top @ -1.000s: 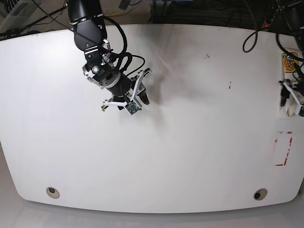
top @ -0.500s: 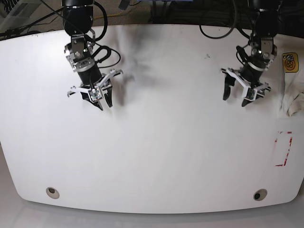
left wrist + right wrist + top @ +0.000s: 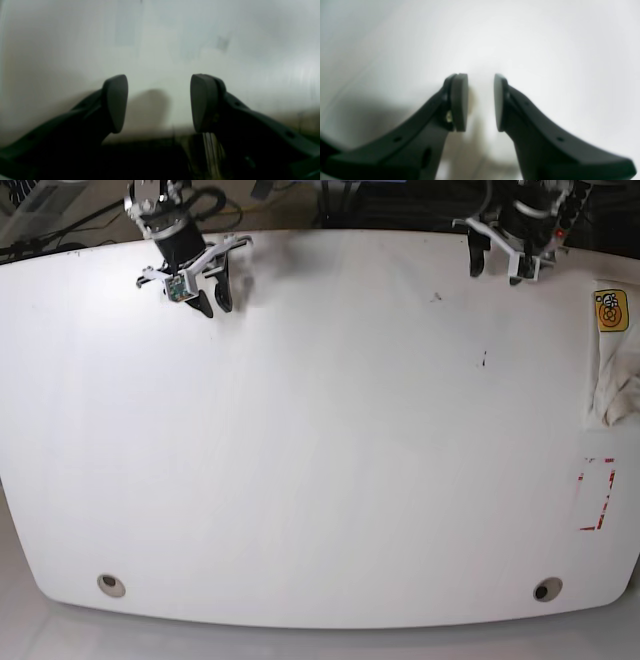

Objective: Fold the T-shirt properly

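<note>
The T-shirt (image 3: 612, 375) lies bunched at the table's right edge, off-white, with its orange-yellow graphic (image 3: 610, 311) showing at the far end; part of it is cut off by the frame. My left gripper (image 3: 498, 268) hangs at the table's far edge on the right, well away from the shirt. In the left wrist view the left gripper (image 3: 158, 85) is open with only blurred white surface between its fingers. My right gripper (image 3: 212, 302) is at the far left. The right wrist view shows the right gripper (image 3: 480, 82) open by a narrow gap, holding nothing.
The white table (image 3: 320, 460) has two round holes near its front edge, one left (image 3: 111, 585) and one right (image 3: 547, 589). A red dashed rectangle (image 3: 597, 493) is marked near the right edge. Cables and dark gear sit behind the far edge.
Both arms have pulled back from the middle of the table to its far edge. The left gripper's jaws have narrowed somewhat. The shirt has stayed at the right edge.
</note>
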You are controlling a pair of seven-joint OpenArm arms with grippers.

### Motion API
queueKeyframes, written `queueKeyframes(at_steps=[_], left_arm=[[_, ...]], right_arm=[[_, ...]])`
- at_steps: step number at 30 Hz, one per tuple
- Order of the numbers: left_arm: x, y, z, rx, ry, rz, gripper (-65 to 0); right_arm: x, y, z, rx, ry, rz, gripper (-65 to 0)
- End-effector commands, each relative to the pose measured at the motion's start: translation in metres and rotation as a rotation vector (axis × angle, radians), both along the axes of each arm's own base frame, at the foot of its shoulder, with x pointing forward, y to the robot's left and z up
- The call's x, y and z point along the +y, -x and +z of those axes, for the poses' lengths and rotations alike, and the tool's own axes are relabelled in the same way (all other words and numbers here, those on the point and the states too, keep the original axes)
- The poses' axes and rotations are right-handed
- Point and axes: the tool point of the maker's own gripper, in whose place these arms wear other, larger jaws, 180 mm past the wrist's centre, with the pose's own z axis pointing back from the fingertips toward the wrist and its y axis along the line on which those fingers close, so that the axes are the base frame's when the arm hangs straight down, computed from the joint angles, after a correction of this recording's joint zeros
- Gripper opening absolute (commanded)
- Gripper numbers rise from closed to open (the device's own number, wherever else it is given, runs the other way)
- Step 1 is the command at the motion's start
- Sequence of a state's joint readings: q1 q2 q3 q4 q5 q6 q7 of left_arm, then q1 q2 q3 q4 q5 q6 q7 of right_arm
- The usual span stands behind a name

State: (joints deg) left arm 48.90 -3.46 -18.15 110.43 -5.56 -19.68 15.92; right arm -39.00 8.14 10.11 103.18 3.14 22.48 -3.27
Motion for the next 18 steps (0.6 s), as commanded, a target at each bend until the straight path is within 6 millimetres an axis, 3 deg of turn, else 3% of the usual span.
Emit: queueKeyframes(at_steps=[1, 6, 10, 16, 18], left_arm=[[-0.001, 0.032, 0.006, 0.049, 0.003, 0.003, -29.0], [0.001, 0.104, -0.001, 0.230, -0.001, 0.012, -29.0], [-0.001, 0.145, -0.004, 0.334, 0.006, 0.020, -29.0], [0.004, 0.184, -0.023, 0.440, 0.020, 0.087, -28.9], [0.006, 0.187, -0.037, 0.456, 0.029, 0.107, -28.9]], right_arm=[[0.002, 0.012, 0.015, -0.024, -0.007, 0.005, -49.0], [0.010, 0.072, 0.020, 0.088, -0.035, 0.016, -49.0], [0.010, 0.115, 0.015, 0.201, -0.096, -0.021, -49.0], [-0.002, 0.166, -0.013, 0.362, -0.087, -0.042, -49.1], [-0.006, 0.182, -0.028, 0.417, -0.084, -0.058, -49.1]])
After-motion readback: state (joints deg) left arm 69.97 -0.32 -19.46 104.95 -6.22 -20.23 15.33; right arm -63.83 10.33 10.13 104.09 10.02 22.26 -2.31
